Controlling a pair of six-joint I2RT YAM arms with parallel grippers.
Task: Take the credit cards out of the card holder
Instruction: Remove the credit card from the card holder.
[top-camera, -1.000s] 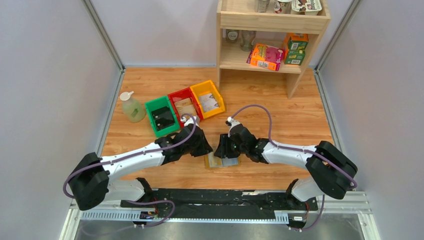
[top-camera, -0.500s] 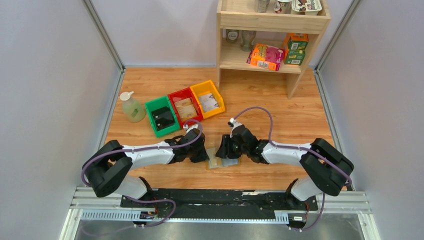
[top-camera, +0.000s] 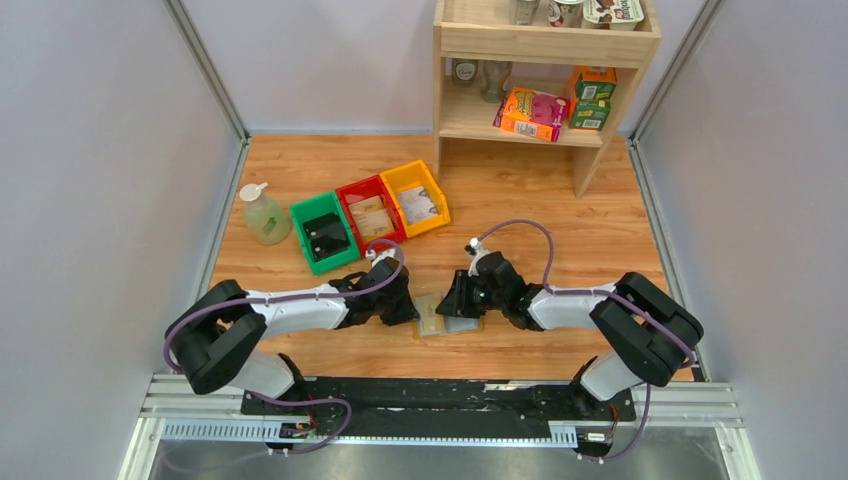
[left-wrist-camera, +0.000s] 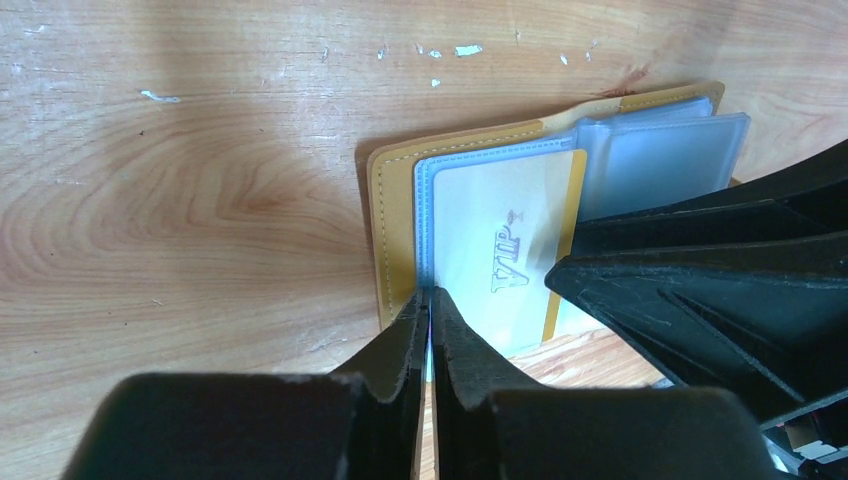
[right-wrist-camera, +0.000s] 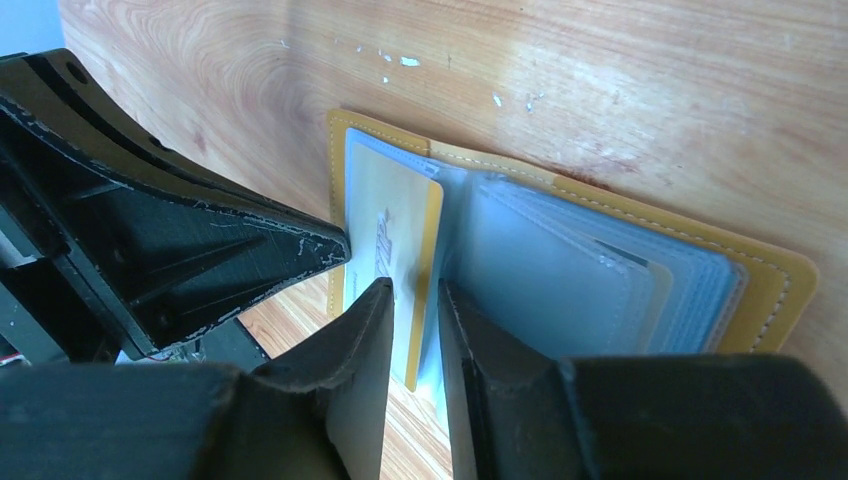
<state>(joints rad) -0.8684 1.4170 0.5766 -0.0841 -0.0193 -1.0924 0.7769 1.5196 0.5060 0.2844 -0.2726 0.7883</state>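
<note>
The mustard-yellow card holder (top-camera: 441, 326) lies open on the wooden table between my two grippers. A pale credit card (left-wrist-camera: 480, 230) marked VIP, with a yellow stripe, sits in its left blue-grey pocket. My left gripper (left-wrist-camera: 429, 300) is shut on the thin near edge of that pocket, beside the yellow cover (left-wrist-camera: 393, 210). My right gripper (right-wrist-camera: 413, 295) stands narrowly open, its fingers either side of the card's (right-wrist-camera: 395, 225) striped edge with a gap showing. Several more clear pockets (right-wrist-camera: 600, 270) fan out to the right. From above, the left gripper (top-camera: 408, 308) and right gripper (top-camera: 458, 303) nearly meet.
A green bin (top-camera: 322, 232), a red bin (top-camera: 368, 212) and a yellow bin (top-camera: 415, 197) stand in a row behind the left arm, with a soap bottle (top-camera: 264, 214) to their left. A wooden shelf (top-camera: 545, 40) with boxes stands at the back.
My left gripper has dropped to the card holder's left edge and closed on the pocket. The right gripper's jaws have narrowed around the card's edge.
</note>
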